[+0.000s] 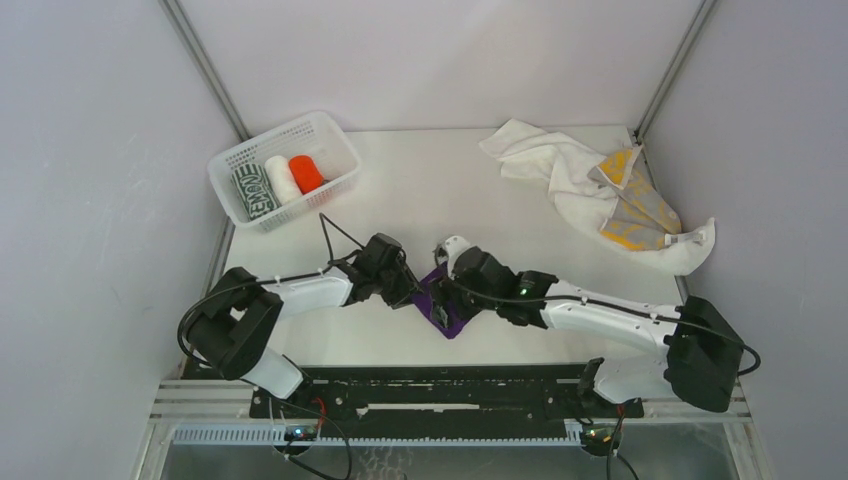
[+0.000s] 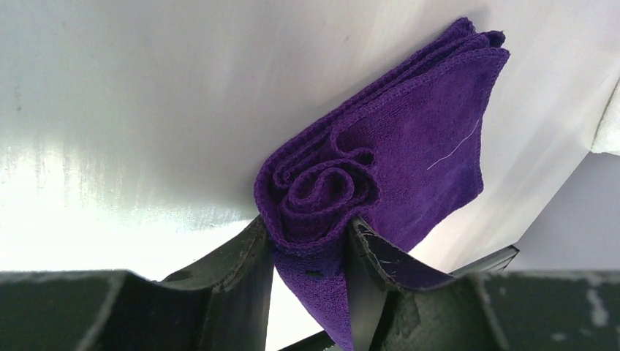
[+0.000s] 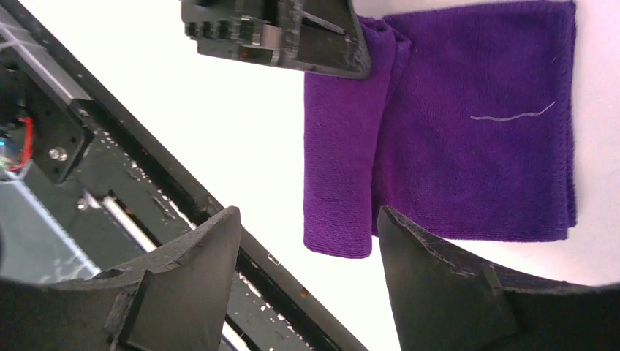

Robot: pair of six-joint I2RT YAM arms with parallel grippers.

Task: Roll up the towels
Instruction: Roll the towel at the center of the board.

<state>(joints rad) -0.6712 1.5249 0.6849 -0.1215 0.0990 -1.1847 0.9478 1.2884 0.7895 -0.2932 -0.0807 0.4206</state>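
A purple towel (image 1: 452, 312) lies flat on the table between my two grippers, one edge rolled into a tight spiral (image 2: 322, 194). My left gripper (image 2: 307, 228) is shut on that rolled end, and the flat remainder (image 2: 431, 139) stretches away from it. In the right wrist view the roll (image 3: 340, 168) runs along the towel's left side, with the left gripper (image 3: 292, 36) at its far end. My right gripper (image 3: 307, 219) stands open just off the roll's near end, nothing between its fingers. Unrolled white (image 1: 545, 160) and yellow-and-grey (image 1: 635, 200) towels lie heaped at the back right.
A white mesh basket (image 1: 232, 152) at the back left holds three rolled towels: green-and-white (image 1: 253, 192), white (image 1: 282, 178) and orange-red (image 1: 306, 172). The black base rail (image 1: 450, 385) runs along the near table edge, close under the right gripper. Grey walls enclose the table.
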